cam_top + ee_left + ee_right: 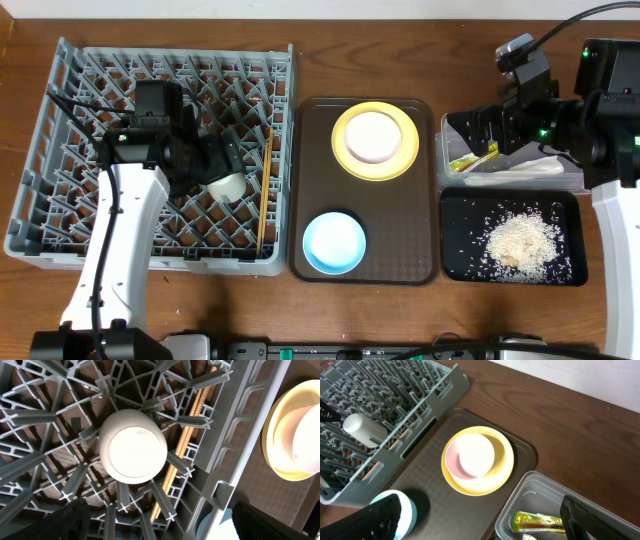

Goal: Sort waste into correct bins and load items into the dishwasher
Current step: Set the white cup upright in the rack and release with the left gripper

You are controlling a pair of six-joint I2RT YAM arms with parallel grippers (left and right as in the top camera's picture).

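grey plastic dish rack (60,150) is filling the worktop's left side, already holding the cream cup (226,186), tipped over near its right edge, and the chopsticks (264,190) along that edge. the left pincer (222,160) is hovering over the cup, spread wide and empty. the right pincer (475,135), equally wide, is hanging over the clear tub (570,180) with the packet (540,521) and wrapper (525,170) inside. crumbs (520,240) are lying in the black tray (460,250). the yellow plate (343,140) and blue bowl (334,242) are waiting on the brown serving tray (400,230), so loading looks about half done.

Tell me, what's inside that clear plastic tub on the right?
In the clear plastic rectangular tub lie a small green-and-yellow packet and crumpled white paper. The black robot arm covers part of it, hiding anything there.
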